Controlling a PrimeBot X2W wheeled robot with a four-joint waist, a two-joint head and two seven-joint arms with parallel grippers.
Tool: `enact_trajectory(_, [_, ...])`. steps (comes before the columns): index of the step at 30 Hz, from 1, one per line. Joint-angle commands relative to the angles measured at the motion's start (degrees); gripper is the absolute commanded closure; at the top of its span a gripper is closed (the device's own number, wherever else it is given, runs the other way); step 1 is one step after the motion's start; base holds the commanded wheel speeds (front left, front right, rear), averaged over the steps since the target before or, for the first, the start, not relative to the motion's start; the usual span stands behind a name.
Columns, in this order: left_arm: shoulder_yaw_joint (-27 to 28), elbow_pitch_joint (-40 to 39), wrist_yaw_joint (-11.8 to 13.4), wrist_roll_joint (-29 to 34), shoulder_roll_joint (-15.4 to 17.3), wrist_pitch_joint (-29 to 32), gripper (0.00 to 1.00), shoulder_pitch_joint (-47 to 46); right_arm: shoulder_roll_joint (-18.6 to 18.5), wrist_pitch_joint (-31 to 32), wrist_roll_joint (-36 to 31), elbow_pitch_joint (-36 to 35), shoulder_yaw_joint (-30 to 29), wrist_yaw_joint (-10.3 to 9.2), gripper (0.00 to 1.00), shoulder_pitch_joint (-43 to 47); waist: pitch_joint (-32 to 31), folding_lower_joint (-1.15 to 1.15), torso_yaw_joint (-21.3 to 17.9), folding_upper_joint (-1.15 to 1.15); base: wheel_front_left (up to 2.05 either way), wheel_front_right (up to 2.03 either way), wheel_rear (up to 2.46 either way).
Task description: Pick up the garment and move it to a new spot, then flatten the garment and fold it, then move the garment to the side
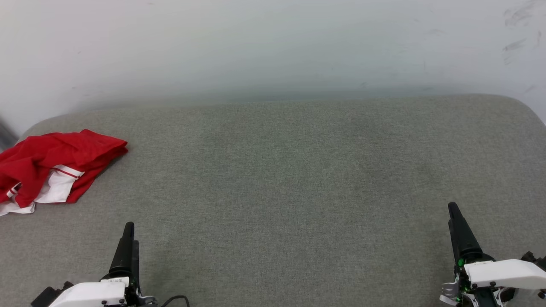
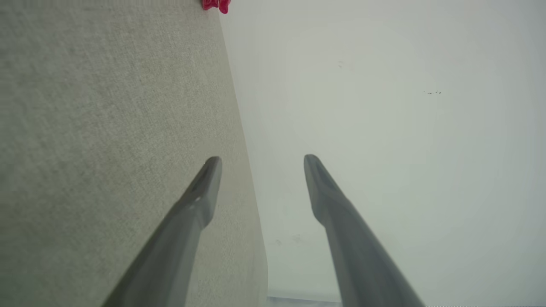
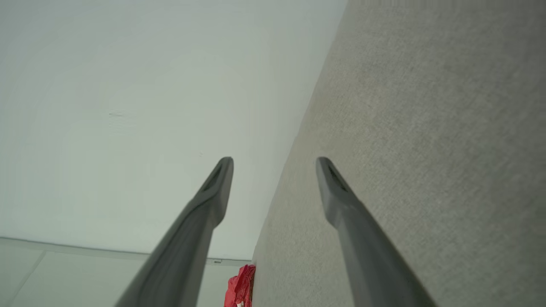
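The garment (image 1: 51, 170), red with white sleeve parts and striped trim, lies crumpled at the far left edge of the grey fabric surface (image 1: 281, 183). A red scrap of the garment (image 2: 216, 5) peeks in at the top of the left wrist view, and the garment (image 3: 241, 286) also appears at the bottom of the right wrist view. Its lettering is hidden. My left gripper (image 1: 128, 228) hovers low at the lower left, open and empty, well short of the cloth. At the lower right my right gripper (image 1: 453, 209) is open too, holding nothing.
A pale wall (image 1: 273, 47) rises right behind the grey surface. The surface's rounded back corners show at left and right. The wall's edge shows at the lower left in the right wrist view.
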Motion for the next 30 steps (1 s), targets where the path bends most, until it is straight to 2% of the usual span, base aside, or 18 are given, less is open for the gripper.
enact_trajectory(1, [1.12,-0.64,-0.09,2.15,0.16,-0.79,0.00,-0.01,-0.15,-0.87,-4.79,-1.36,-0.20,0.10,0.00,-0.83,0.00,0.00,-0.01,0.00,0.00,0.00,0.00])
enact_trajectory(8, [5.42,-1.43,-0.11,11.18,0.18,-2.31,0.00,-0.29,-0.15,-2.39,-17.23,-4.76,0.46,0.10,0.00,-0.95,0.06,0.00,0.06,0.00,0.00,0.00,0.00])
enact_trajectory(12, [6.16,-5.08,-0.11,18.66,0.18,-3.13,0.00,-0.18,-0.16,-3.23,-24.19,-7.05,1.18,0.10,0.00,-0.85,0.25,0.00,0.16,0.00,0.00,0.00,0.00])
enact_trajectory(15, [6.14,-7.33,0.19,21.97,0.19,-3.55,0.00,-0.01,-0.16,-3.62,-27.06,-8.17,1.24,0.10,0.00,-0.80,0.41,0.00,0.22,0.00,0.00,0.00,0.00])
enact_trajectory(19, [3.93,-12.00,2.43,28.72,0.19,-4.29,0.00,0.78,-0.16,-4.39,-31.82,-10.33,1.54,0.11,0.00,-0.70,0.71,0.00,0.35,0.00,0.00,0.00,0.00])
enact_trajectory(23, [0.41,-16.21,6.08,35.19,0.21,-5.06,0.00,1.45,-0.16,-5.15,-36.96,-12.67,2.67,0.11,0.00,-0.65,1.01,0.00,0.40,0.00,0.00,0.00,0.00])
enact_trajectory(30, [-6.31,-21.56,10.86,49.00,0.22,-6.27,0.00,2.06,-0.16,-6.37,-45.69,-14.43,4.14,0.12,0.00,-0.44,1.37,0.00,0.17,0.00,0.00,0.00,0.00])
